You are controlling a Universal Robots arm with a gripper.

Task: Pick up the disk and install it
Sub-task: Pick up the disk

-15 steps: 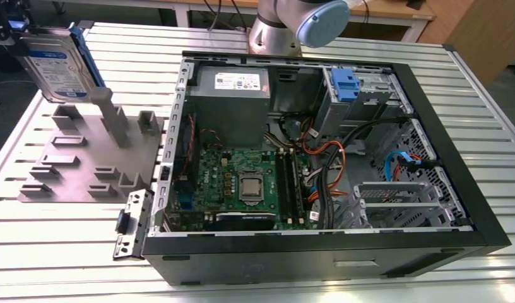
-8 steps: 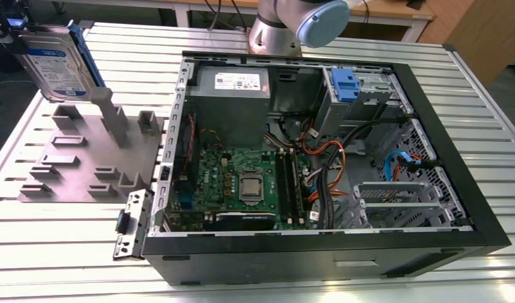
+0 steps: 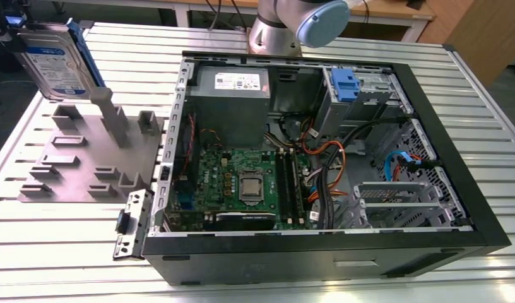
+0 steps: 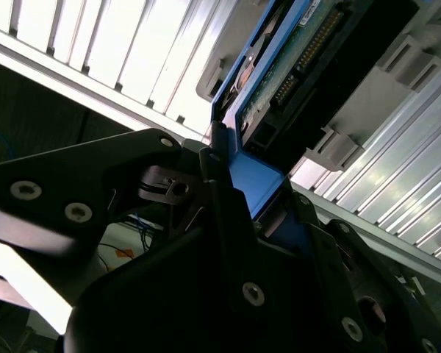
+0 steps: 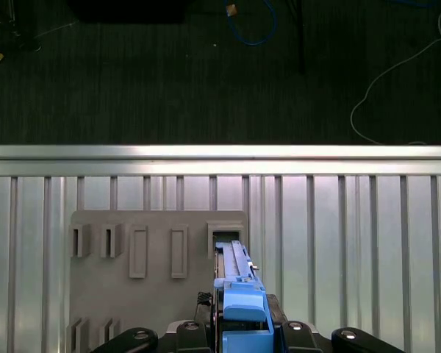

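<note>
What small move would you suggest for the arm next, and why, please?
Probably a short carry toward the exterior view's right, keeping height. The tool is shut on the disk, which hangs upright over the holder, seemingly clear of its slots, while the open case stands to that side.

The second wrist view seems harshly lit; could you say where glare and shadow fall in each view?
Second wrist view: the gripper is a dark silhouette beside a blown-out patch. First wrist view: glare along the edge of the table, dark floor beyond. Exterior view: glare on the slatted table, shadow inside the case.
</note>
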